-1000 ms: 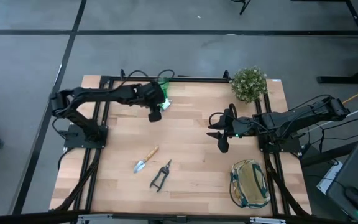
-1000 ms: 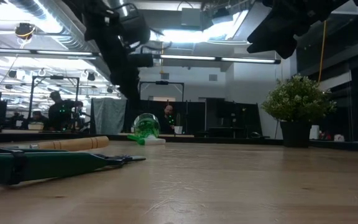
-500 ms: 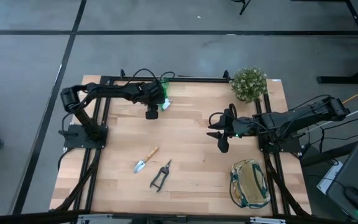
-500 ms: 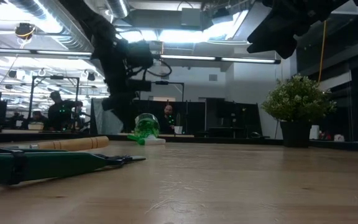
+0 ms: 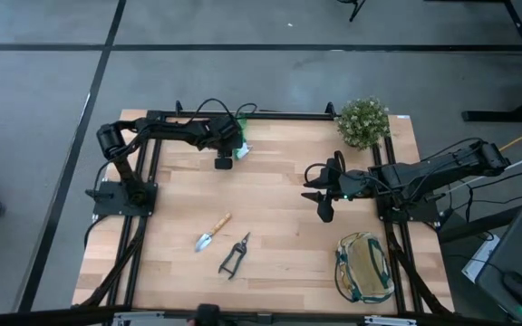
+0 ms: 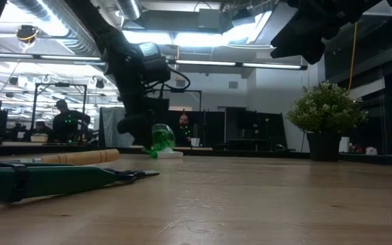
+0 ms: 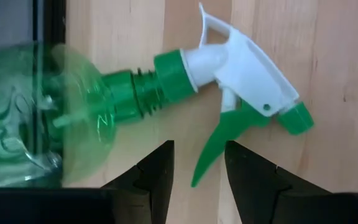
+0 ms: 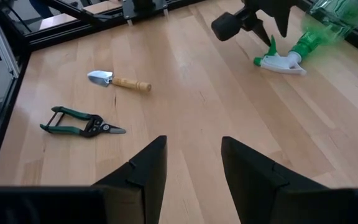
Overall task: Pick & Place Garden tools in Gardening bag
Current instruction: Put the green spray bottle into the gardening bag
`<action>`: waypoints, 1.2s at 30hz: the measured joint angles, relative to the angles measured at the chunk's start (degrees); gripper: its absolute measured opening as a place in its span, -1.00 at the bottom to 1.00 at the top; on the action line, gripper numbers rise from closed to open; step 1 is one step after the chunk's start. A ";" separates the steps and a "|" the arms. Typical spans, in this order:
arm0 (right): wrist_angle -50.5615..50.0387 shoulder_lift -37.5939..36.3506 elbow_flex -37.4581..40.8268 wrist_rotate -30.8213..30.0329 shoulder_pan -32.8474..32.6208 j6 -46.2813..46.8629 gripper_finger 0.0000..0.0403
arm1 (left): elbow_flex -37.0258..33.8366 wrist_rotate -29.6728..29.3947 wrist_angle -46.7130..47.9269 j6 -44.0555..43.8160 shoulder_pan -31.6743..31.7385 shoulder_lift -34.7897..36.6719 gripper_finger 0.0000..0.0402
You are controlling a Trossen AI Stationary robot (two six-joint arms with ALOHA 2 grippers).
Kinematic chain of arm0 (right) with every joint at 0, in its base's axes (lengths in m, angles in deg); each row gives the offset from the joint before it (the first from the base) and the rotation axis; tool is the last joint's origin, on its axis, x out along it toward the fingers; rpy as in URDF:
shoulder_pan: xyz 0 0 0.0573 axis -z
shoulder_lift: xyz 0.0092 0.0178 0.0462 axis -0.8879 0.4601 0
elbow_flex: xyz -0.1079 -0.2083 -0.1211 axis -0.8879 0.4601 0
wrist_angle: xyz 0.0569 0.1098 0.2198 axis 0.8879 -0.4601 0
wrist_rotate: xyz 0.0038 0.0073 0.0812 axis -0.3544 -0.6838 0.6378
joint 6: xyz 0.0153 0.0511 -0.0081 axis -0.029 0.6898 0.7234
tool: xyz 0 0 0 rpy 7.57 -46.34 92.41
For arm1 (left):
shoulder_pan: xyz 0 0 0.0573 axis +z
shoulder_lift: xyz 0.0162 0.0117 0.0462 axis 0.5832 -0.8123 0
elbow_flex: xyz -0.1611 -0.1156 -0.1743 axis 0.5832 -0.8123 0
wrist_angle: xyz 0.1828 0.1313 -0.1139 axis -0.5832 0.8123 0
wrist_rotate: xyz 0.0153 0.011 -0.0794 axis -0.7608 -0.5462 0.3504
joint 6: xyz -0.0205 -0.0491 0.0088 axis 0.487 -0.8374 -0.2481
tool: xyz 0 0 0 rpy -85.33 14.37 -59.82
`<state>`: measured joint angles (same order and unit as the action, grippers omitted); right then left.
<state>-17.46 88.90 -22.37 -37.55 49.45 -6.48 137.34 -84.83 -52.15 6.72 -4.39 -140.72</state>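
The green translucent spray bottle (image 5: 239, 143) lies on its side near the table's far edge, its white nozzle (image 7: 244, 93) and green trigger on the wood. My left gripper (image 5: 223, 161) is open just over it, and its fingers (image 7: 199, 167) stand on either side of the trigger without touching. The low view shows the gripper (image 6: 138, 122) low beside the bottle (image 6: 160, 139). The wooden-handled trowel (image 5: 212, 232) and the pruning shears (image 5: 235, 255) lie flat near the front. The beige bag (image 5: 364, 267) sits at the front right. My right gripper (image 5: 323, 195) is open and empty (image 8: 194, 163).
A bushy potted plant (image 5: 362, 120) stands at the far right corner. Black frame rails run along the table's edges. Bare wood lies between the tools and the bag. People and equipment show in the room behind the table.
My left gripper has come down toward the spray bottle. The bottle, the trowel and the shears have stayed where they were.
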 joint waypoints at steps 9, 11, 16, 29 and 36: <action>-0.14 0.00 0.00 0.01 0.01 -0.04 -0.23 | 0.00 5.17 1.05 4.10 0.02 -0.37 -0.31; -0.18 0.00 0.00 0.01 0.00 -0.04 -0.23 | 0.00 5.04 1.96 4.20 0.04 -1.24 -0.31; -0.40 0.00 0.00 0.16 -0.01 -0.05 -0.23 | 0.21 4.53 1.64 1.59 -0.11 -3.65 -0.31; -0.38 0.00 0.00 0.16 0.01 -0.07 -0.23 | -0.12 7.00 6.80 -1.40 -3.26 -1.58 -0.83; -0.37 0.00 0.00 0.15 0.00 -0.07 -0.23 | -0.04 8.40 8.28 -5.51 -7.16 -1.49 -0.88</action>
<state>-17.83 88.90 -22.37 -37.40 49.45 -6.55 137.30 -76.43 -43.87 1.21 -11.55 -142.22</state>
